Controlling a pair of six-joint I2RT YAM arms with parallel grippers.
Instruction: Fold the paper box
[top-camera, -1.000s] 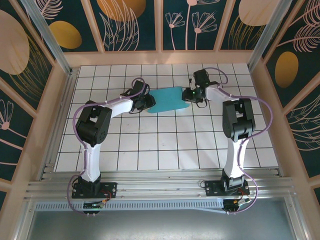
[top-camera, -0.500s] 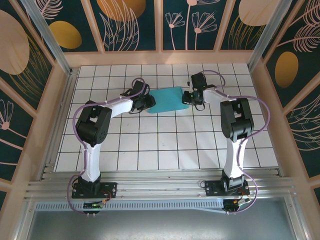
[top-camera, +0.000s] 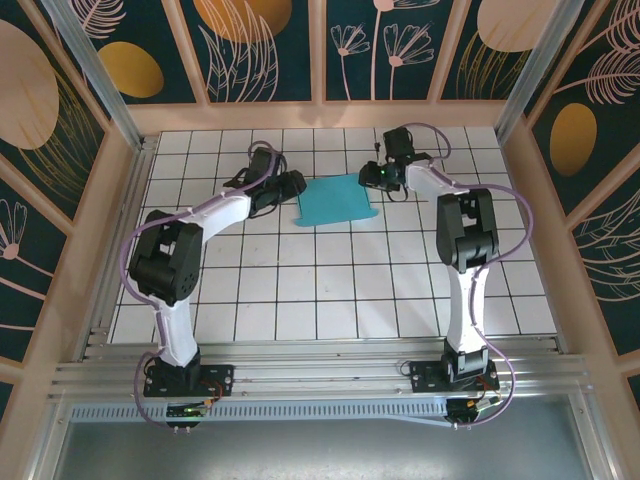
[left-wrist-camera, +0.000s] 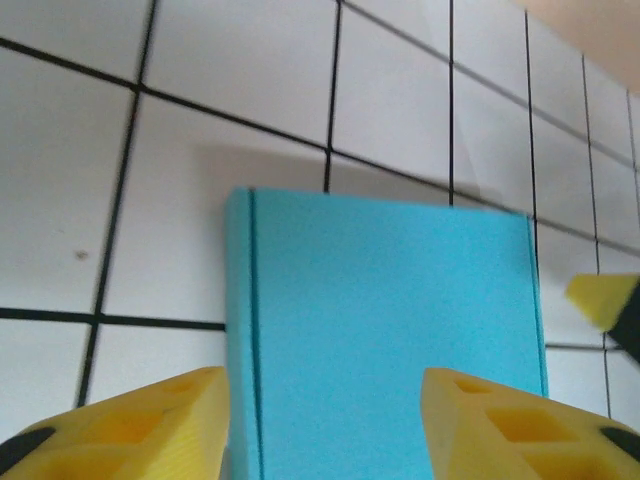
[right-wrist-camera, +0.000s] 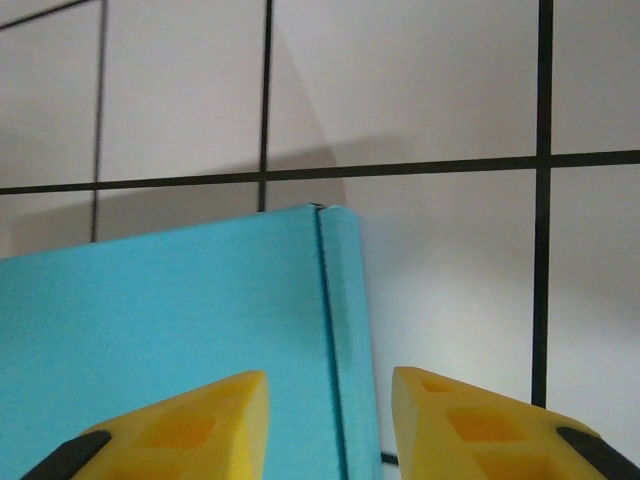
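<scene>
Top external view: the paper box (top-camera: 337, 200) lies flat, turquoise side up, at upper centre of the frame. The left gripper (top-camera: 288, 185) and right gripper (top-camera: 373, 177) flank its ends, both spread and empty. Folding looks essentially done; the next move probably calls for lifting clear without nudging it.

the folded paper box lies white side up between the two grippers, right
No: the paper box has its turquoise side up, not white, as the top external view shows. It does lie between the left gripper and the right gripper.
</scene>
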